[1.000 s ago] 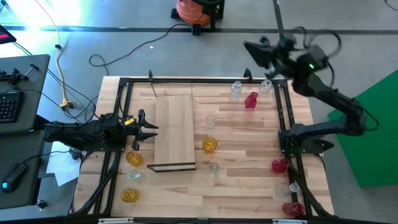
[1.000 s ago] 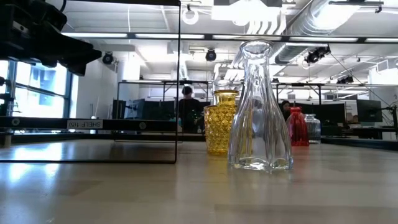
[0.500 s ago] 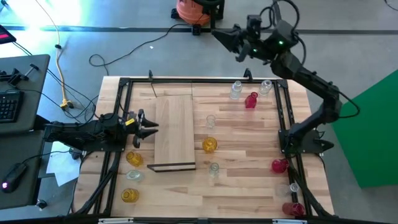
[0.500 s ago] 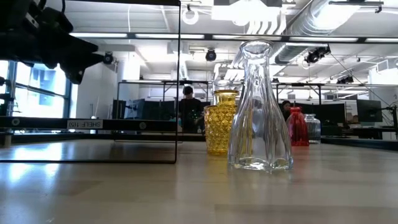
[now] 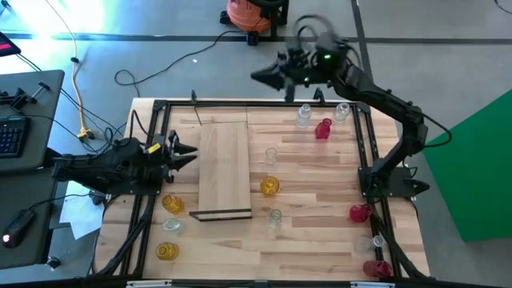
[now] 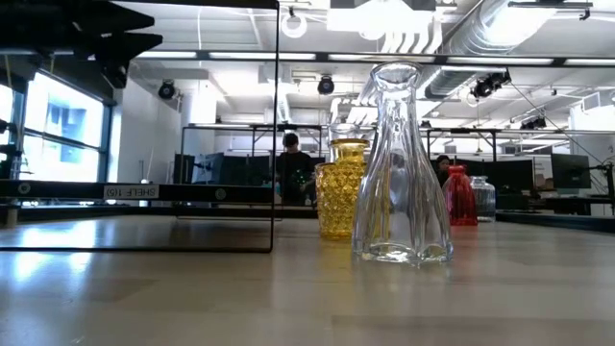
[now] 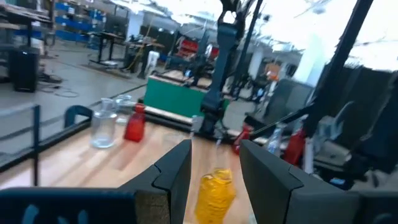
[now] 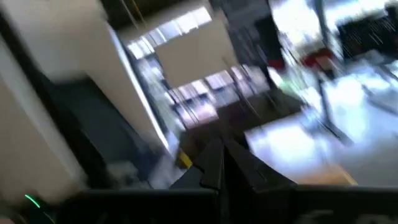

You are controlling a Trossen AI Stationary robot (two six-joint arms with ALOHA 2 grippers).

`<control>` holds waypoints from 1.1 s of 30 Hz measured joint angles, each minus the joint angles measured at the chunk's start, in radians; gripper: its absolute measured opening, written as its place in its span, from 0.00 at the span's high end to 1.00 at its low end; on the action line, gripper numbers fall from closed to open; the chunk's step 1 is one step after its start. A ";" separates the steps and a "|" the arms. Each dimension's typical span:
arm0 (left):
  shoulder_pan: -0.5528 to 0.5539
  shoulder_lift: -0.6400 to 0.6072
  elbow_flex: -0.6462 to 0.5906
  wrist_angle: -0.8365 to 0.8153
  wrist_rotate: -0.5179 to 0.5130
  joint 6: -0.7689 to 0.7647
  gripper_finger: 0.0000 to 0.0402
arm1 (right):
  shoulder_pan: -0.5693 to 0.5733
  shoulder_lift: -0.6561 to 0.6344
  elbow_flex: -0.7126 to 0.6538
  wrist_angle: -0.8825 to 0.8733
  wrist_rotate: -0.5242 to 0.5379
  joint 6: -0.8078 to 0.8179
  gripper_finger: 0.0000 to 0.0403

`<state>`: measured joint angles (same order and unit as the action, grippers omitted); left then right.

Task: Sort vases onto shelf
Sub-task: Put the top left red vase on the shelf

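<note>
Slatted wood tabletop [image 5: 320, 184] with black frame [image 5: 160, 105].

Shelf [image 5: 224, 170] stands on thin black frame, left of centre, dark strip [image 5: 221, 214] on near short edge; nothing on board.

On tabletop directly:
- two clear vases [image 5: 304, 116] far right, red vase [image 5: 322, 130] just beside
- small clear vase [image 5: 271, 156] mid-table
- amber vase [image 5: 270, 186] near shelf's right edge
- clear vase [image 5: 275, 216] nearer front
- left of shelf: amber vase [image 5: 173, 203], clear one [image 5: 171, 226], amber one [image 5: 166, 252]
- right edge: red vase [image 5: 359, 213], possibly clear one [image 5: 378, 241], red one [image 5: 377, 269] at corner

Two dark jointed arms, green indicator light
</note>
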<state>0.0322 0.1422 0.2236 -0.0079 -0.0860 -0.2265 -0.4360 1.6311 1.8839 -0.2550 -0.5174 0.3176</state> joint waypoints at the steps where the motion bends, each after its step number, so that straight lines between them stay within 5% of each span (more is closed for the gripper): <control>1: 0.000 0.020 0.022 -0.019 -0.003 0.013 0.68 | -0.001 0.001 0.000 -0.084 0.030 -0.052 1.00; 13: 0.000 0.351 0.254 -0.098 -0.010 0.105 0.69 | -0.015 -0.002 0.000 -0.686 0.339 -0.363 1.00; 23: 0.000 0.608 0.450 0.040 -0.157 0.170 0.69 | -0.022 -0.002 0.000 -0.986 0.593 -0.542 1.00; 33: 0.087 0.783 0.555 0.081 -0.194 0.182 0.68 | -0.130 -0.002 -0.001 -1.229 0.637 -0.452 1.00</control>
<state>0.1189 0.9251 0.7789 0.0728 -0.2802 -0.0446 -0.5658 1.6291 1.8832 -1.4843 0.1194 -0.1340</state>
